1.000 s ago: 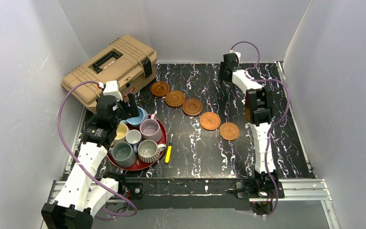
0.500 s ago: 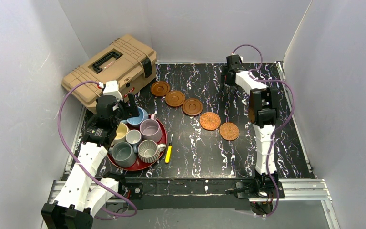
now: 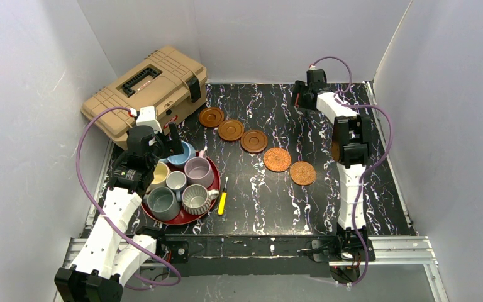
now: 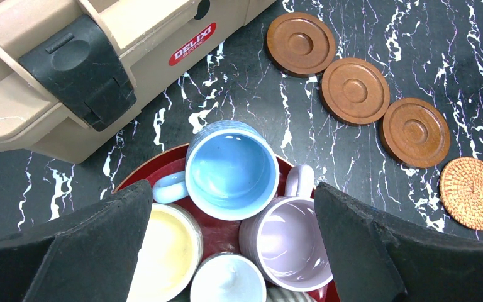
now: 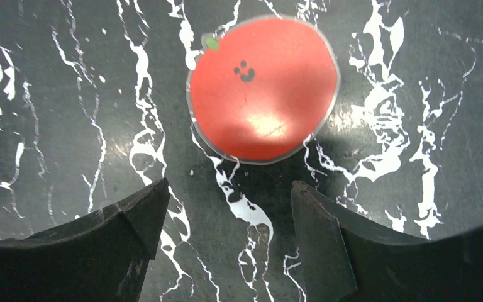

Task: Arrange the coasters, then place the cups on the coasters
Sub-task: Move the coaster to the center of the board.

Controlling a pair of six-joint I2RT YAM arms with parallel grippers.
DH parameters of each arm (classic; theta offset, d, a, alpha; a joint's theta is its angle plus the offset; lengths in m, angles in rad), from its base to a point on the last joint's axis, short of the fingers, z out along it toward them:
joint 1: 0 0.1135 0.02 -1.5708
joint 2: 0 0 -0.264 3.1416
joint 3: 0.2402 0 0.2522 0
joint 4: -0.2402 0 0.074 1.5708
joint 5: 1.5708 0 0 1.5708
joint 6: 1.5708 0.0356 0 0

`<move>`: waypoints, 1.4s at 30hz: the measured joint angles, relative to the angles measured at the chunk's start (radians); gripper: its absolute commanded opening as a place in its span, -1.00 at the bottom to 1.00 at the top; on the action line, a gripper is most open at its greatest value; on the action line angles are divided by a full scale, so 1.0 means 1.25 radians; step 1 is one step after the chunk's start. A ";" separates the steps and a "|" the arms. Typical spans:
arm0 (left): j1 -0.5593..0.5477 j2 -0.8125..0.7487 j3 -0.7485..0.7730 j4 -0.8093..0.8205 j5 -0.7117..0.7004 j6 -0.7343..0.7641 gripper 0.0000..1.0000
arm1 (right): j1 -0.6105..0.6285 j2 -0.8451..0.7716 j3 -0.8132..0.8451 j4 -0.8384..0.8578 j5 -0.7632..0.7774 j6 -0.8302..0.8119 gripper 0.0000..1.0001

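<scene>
Black marbled table (image 3: 258, 201). Three dark brown wooden coasters (image 3: 231, 130) and two woven coasters (image 3: 277, 159) lie in one diagonal row, far left to near right, neighbours close or touching. Red tray (image 3: 182, 219) at near left holds six mugs packed together: light blue mug (image 3: 181, 153), mauve mug (image 3: 199, 171), cream-yellow, small pale grey, grey-green and ribbed. Yellow-handled screwdriver (image 3: 222, 201) lies just right of the tray. Tan toolbox (image 3: 144, 88) sits far left. Left gripper (image 3: 170, 146) hangs over the light blue mug. Right gripper (image 3: 300, 100) points down near the far edge.

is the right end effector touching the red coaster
Apart. The right wrist view shows bare table between the right end effector and the red coaster.
</scene>
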 measured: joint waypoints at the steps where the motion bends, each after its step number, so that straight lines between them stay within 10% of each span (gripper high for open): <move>1: 0.000 0.000 0.000 0.000 0.000 0.000 0.99 | -0.002 0.000 0.001 0.008 -0.010 0.004 0.60; 19: 0.000 0.006 0.000 0.000 0.000 0.000 0.99 | -0.012 0.096 0.093 0.134 -0.101 0.060 0.72; 42: -0.001 0.006 0.000 0.008 0.026 0.002 0.99 | -0.016 -0.046 -0.137 0.141 0.023 0.005 0.97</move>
